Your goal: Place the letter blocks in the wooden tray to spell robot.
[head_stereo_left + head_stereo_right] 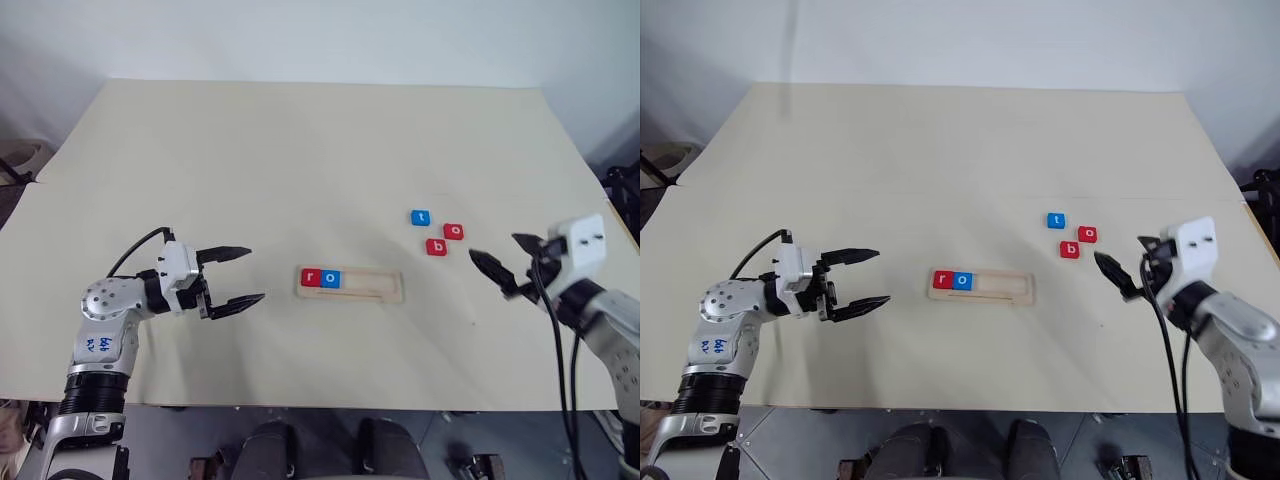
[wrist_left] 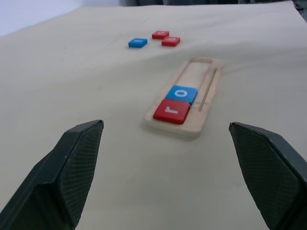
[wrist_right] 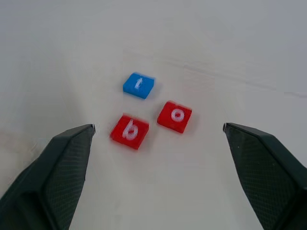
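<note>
I see the wooden tray [image 1: 351, 284] mid-worktop [image 1: 300, 150] holding red r [image 1: 311, 278] and blue o [image 1: 331, 279], t [image 1: 420, 217], o [image 1: 453, 231], b [image 1: 436, 247] loose near my spread right hand [image 1: 505, 268], left hand [image 1: 232, 277] spread, empty

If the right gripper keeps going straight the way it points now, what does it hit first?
Most likely the red b block, which lies nearest ahead of the open right gripper, with the red o block close beside it. Depth is hard to judge.

Beige table [image 1: 300, 150] — tray [image 1: 375, 293], three loose blocks [image 1: 437, 232]
</note>
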